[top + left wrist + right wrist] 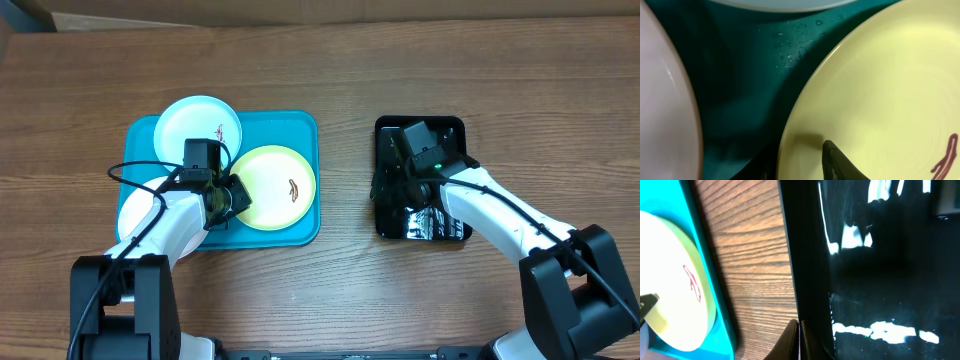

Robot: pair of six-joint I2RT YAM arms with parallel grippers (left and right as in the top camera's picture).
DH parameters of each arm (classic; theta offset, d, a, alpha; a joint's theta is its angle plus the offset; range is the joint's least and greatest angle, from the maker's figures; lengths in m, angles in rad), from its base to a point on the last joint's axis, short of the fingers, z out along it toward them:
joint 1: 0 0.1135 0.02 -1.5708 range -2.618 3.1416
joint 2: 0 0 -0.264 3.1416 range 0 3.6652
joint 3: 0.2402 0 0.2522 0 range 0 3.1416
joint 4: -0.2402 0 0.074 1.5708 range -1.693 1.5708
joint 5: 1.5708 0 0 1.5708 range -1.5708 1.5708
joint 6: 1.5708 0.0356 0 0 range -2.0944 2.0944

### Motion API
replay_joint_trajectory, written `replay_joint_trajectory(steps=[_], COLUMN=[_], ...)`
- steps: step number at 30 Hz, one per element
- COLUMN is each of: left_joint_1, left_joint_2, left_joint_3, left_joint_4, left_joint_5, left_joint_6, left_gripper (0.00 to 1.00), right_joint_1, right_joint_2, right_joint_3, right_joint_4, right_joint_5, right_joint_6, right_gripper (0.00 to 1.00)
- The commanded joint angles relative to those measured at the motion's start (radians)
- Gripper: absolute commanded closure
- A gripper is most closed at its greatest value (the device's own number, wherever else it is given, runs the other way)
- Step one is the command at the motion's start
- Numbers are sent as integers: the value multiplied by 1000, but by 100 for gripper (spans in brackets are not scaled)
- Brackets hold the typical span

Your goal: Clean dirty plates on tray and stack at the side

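The teal tray (300, 125) holds three plates. The pale blue plate (190, 125) lies at its far left. The yellow plate (270, 180) with a reddish smear (292, 189) lies on its right. The white plate (135, 210) lies at its left edge, partly under my left arm. My left gripper (228, 200) is part open at the yellow plate's left rim. In the left wrist view one finger lies on top of the yellow plate (890, 90) and the other under its rim (800, 165). My right gripper (383, 187) is shut with nothing in it, at the black tray's left edge (799, 327).
The glossy black tray (450, 232) sits to the right of the teal tray, wet and shiny in the right wrist view (880, 270). No sponge shows in it. Bare wooden table lies between the trays (755, 255). Water drops sit on the teal tray floor (790, 50).
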Motion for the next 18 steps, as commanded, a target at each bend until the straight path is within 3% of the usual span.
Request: replay_joint_trajectory(steps=[1,8,11,15,18], left_joint_1=[-2,-2,-2,-2,-2], left_joint_2=[24,24,24,24,24], left_joint_3=[-5,-5,-5,-5,-5], left_joint_4=[3,3,3,3,3], left_joint_5=[26,26,26,26,26], left_joint_6=[4,4,5,5,4], left_gripper=[68,68,68,68,67], right_joint_1=[27,51,39,3,-5], right_joint_2=[5,5,5,5,5], right_joint_3=[18,18,29,90,163], right_joint_4=[9,13,24,13,-23], right_joint_5=[-19,21,37,42,106], right_joint_6=[3,-24,-68,-134,-174], right_gripper=[93,88,80,58,53])
